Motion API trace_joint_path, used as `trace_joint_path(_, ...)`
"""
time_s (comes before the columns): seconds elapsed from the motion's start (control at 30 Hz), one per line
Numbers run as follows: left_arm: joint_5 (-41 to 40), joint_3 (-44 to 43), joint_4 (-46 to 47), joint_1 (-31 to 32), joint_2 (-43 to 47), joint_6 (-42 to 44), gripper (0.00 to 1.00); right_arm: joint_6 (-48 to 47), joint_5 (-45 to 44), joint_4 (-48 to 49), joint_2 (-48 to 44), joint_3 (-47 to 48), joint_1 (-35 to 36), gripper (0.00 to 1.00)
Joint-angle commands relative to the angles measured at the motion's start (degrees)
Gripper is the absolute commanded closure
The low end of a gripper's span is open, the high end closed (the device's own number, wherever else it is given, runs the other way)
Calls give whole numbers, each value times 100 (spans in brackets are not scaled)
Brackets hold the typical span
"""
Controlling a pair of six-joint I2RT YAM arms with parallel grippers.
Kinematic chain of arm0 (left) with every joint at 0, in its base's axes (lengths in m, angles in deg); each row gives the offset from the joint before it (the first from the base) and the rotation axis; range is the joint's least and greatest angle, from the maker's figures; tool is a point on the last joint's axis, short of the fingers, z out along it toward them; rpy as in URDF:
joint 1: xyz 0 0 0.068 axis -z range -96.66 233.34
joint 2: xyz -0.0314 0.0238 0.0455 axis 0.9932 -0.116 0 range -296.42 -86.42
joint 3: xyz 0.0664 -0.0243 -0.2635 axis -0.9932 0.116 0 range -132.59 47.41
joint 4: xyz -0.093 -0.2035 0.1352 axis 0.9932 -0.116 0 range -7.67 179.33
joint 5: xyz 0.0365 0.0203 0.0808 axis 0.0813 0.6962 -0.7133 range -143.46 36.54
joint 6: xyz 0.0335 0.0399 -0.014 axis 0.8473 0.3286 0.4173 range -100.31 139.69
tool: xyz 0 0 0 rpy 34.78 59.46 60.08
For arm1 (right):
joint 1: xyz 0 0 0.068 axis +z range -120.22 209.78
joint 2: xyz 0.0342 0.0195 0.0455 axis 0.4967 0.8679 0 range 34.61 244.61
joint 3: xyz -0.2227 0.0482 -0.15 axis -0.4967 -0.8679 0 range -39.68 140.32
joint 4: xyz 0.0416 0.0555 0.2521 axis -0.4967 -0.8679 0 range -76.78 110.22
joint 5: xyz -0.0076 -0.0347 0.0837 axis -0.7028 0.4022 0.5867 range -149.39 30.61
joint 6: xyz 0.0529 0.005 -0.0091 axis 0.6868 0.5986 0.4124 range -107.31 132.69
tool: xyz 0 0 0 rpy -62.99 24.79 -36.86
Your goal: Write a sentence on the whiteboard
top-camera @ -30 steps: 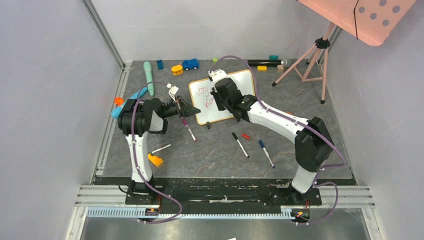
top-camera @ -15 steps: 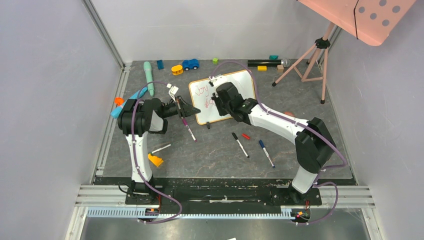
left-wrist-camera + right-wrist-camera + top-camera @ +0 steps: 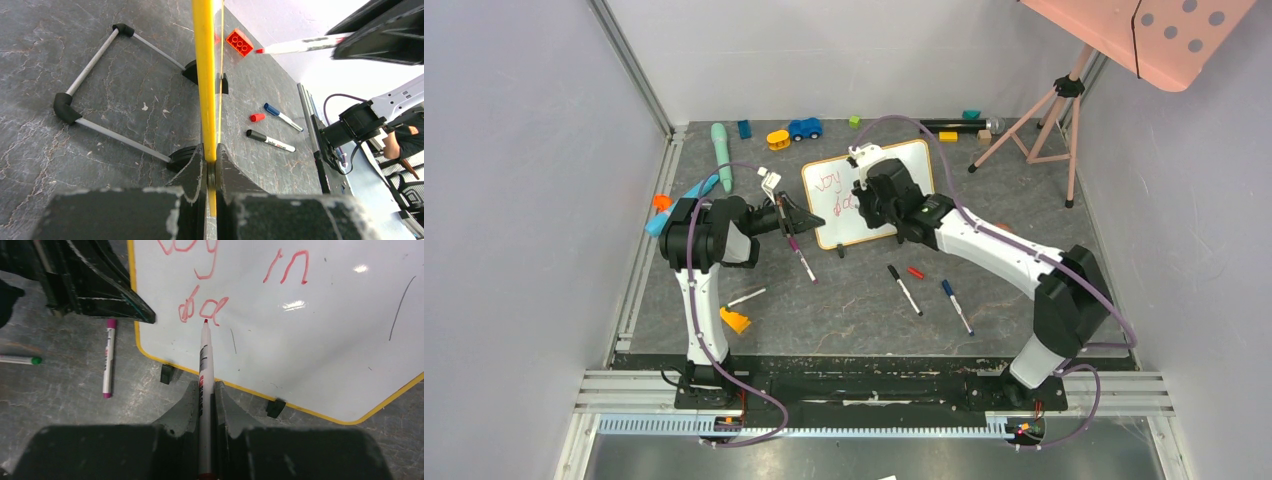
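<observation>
My right hand (image 3: 206, 387) pinches a red marker (image 3: 204, 352), its fingers pressed against the barrel. The tip sits at the second letter of the lower line on the whiteboard (image 3: 320, 340); I cannot tell whether it touches. The sentence (image 3: 287, 267) reads "Joy in" on the upper line, with two looped red letters beneath, close to the whiteboard's left edge.

My left hand (image 3: 211, 160) is closed on that left edge, pinching the thin yellow-orange frame between its fingers. The whiteboard sits toward the far edge of the worktop (image 3: 854, 310), about midway between the left and right edges.

A purple marker (image 3: 107, 357) lies just beside my left hand. A black marker (image 3: 270, 140), a red cap (image 3: 257, 117) and a blue marker (image 3: 282, 116) lie nearer the middle of the worktop.
</observation>
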Motion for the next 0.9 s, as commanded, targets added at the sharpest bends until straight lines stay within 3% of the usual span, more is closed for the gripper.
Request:
trace_joint_path(0.0,653,137,229,79,-167,590,98,-219,283,237,-589,-93,-4,100)
trace_joint_path(0.57,625,268,229,78,-104,697,96,-178,-677,692,-1246,-1092,-9,100)
trace_joint_path(0.87,650,223,229,79,-131,662,96,-202,-859,859,-1074,-933,-9,100)
